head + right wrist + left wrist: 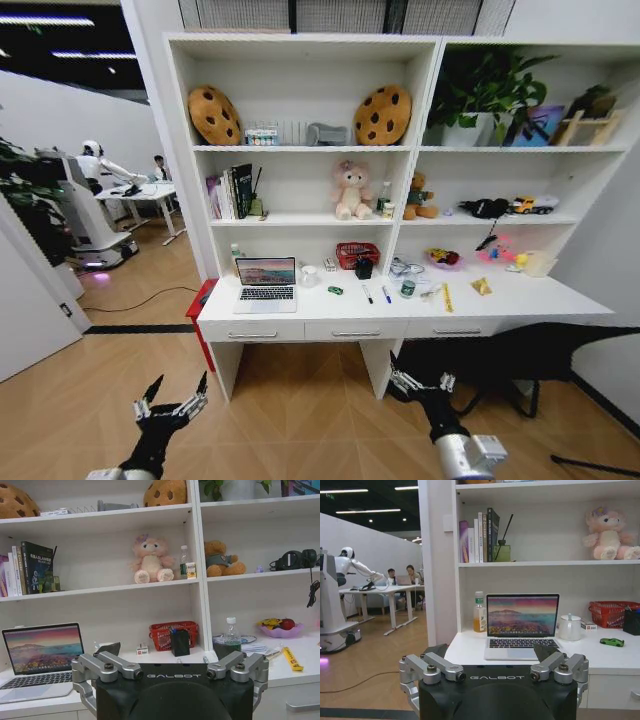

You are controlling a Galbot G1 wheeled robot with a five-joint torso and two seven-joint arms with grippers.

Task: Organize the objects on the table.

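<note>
1. Laptop [265, 284] open on the left part of the long white table [520, 300], screen lit and facing outward, keyboard toward the front edge.
2. Green toy car [335, 290] lying just right of the laptop, apart from it.
3. Black pen [367, 294] and blue pen [386, 294] resting side by side near the middle of the table, right of the car.
4. Red basket [357, 255] standing behind the pens against the back wall; pink plush bear [351, 190] sitting on the shelf above.
5. Left gripper [171, 400] held high above table height, well short of the table, fingers spread apart and holding nothing.
6. Right gripper [421, 377] likewise high in front of the table, fingers apart, holding nothing.
</note>
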